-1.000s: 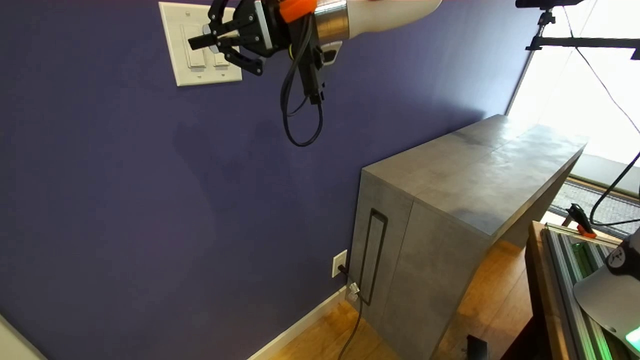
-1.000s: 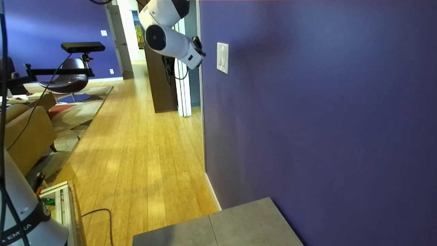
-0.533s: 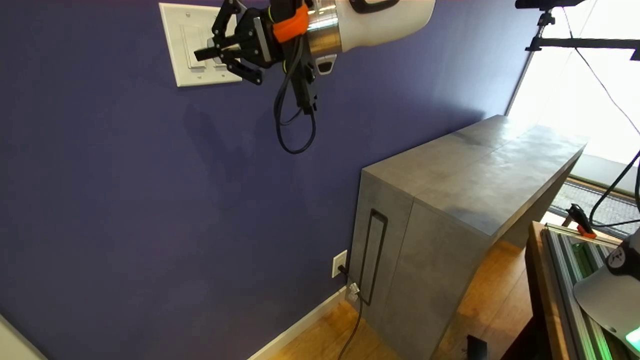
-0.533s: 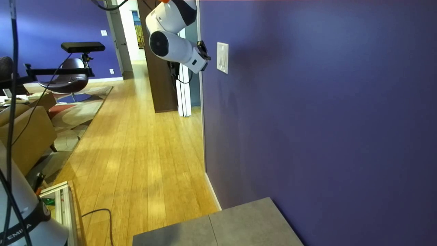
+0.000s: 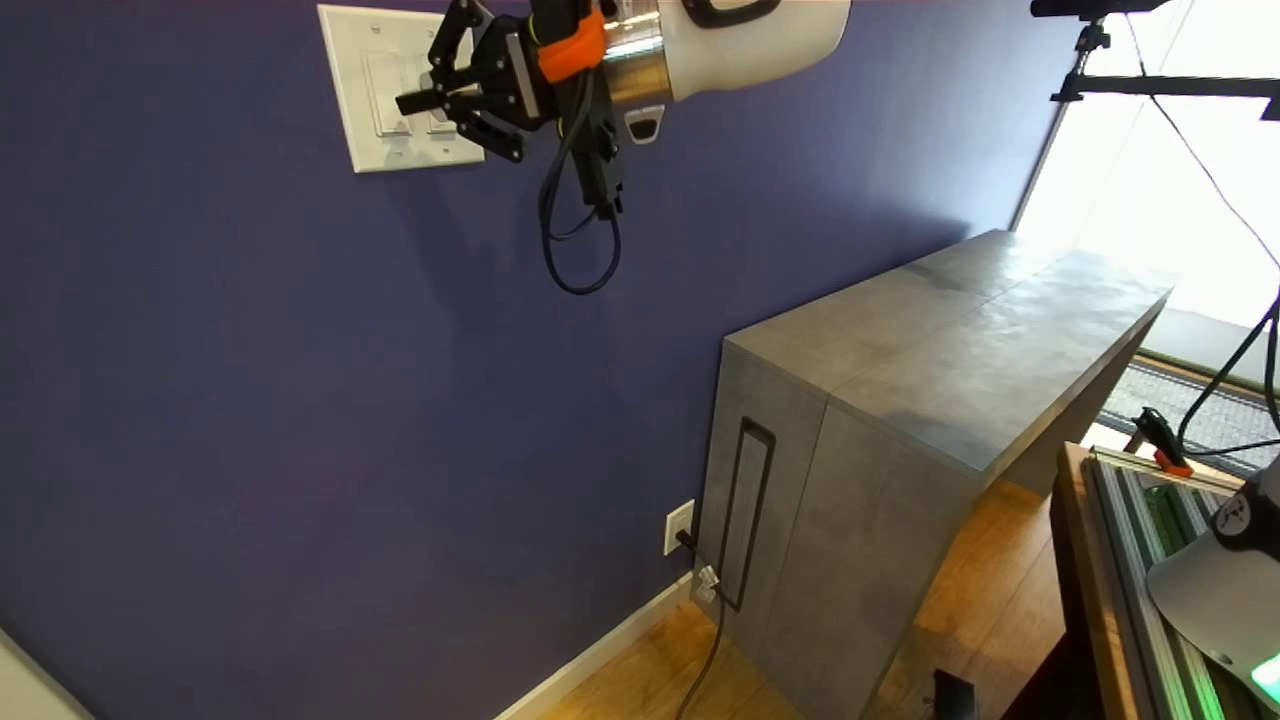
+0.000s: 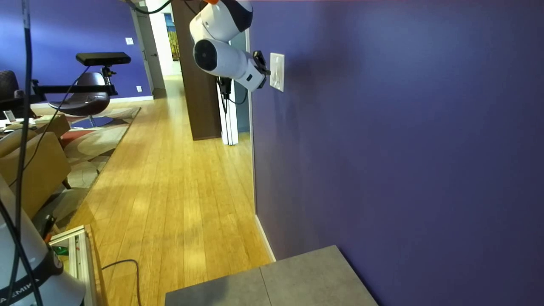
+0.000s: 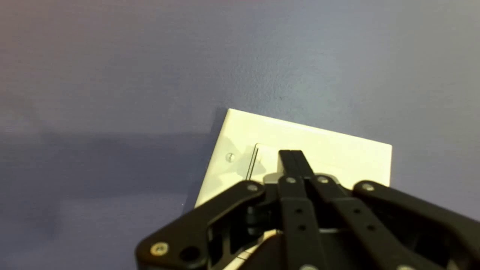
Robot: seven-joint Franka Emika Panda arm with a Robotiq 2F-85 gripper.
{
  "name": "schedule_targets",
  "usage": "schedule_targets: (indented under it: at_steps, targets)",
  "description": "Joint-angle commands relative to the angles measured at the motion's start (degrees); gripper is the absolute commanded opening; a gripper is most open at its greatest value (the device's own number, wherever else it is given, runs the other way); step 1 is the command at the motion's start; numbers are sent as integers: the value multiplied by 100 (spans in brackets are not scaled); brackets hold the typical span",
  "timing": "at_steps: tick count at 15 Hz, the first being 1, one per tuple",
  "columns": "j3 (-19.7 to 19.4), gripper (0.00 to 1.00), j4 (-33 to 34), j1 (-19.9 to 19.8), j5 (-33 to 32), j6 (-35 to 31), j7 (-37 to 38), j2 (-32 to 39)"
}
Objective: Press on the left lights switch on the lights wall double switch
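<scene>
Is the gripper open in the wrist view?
No, the gripper is shut: in the wrist view its two fingertips meet with no visible gap between them.

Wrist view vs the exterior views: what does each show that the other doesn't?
Wrist only: the seam between the closed fingers of the gripper, plus the slot in a screw.

Exterior only: wood floor and grey unit, in both exterior views; power outlet, in an exterior view; dark chair, in an exterior view.

Shared: gripper, white switch plate, wall.
</scene>
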State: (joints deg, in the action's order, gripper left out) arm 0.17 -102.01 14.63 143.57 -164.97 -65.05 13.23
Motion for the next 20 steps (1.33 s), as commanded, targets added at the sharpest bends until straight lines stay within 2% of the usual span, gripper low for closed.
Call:
schedule_targets:
  at_steps: [1, 13, 15, 16, 18, 19, 20]
  targets:
    - [-65, 0, 290, 153, 54, -212, 37, 234]
    - [-397, 0, 711, 362, 55, -291, -12, 536]
    - [-283, 0, 592, 392, 55, -441, 68, 480]
    - [-97, 0, 429, 368, -48, -566, 242, 393]
    - [308, 0, 147, 301, -653, -844, 877, 215]
    - [492, 0, -89, 324, -1225, -896, 1434, 87]
    - [888, 2, -269, 135, -1684, -933, 1774, -11]
